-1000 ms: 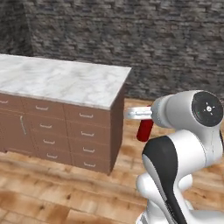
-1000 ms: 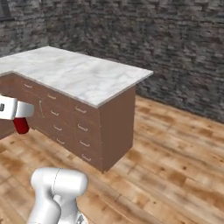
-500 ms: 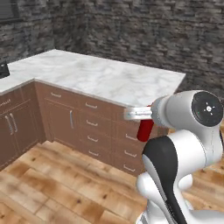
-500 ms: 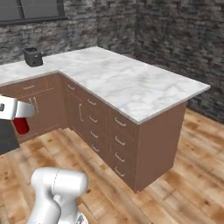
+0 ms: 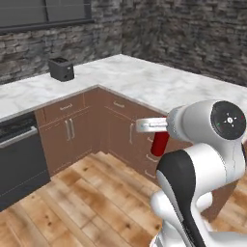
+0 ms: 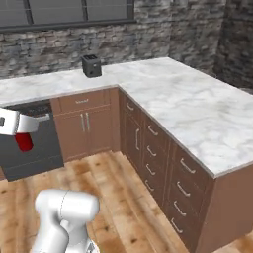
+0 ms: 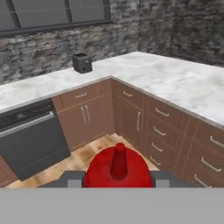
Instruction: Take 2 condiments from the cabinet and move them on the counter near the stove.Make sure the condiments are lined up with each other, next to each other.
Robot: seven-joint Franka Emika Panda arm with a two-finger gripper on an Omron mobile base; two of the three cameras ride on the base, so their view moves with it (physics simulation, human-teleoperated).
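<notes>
A small black toaster (image 6: 91, 65) stood on the white marble table (image 6: 188, 104), close to the inside corner of its L. Behind the toaster rose a dark grey stone wall (image 5: 193, 29) with a dark-framed window (image 6: 64, 12) above. Below and left of the toaster sat a black dishwasher front (image 7: 33, 135); brown wood drawers (image 6: 163, 163) ran right, over plank flooring (image 5: 82, 202)

Base has swung round: counter (image 5: 159, 82) corner now ahead, w/ a black toaster (image 5: 61, 69) and dark appliance front (image 5: 19, 154) newly in sight.

Glossy white rounded arm (image 5: 202, 144), black joint bands, seemingly grey-capped elbow disc.
</notes>
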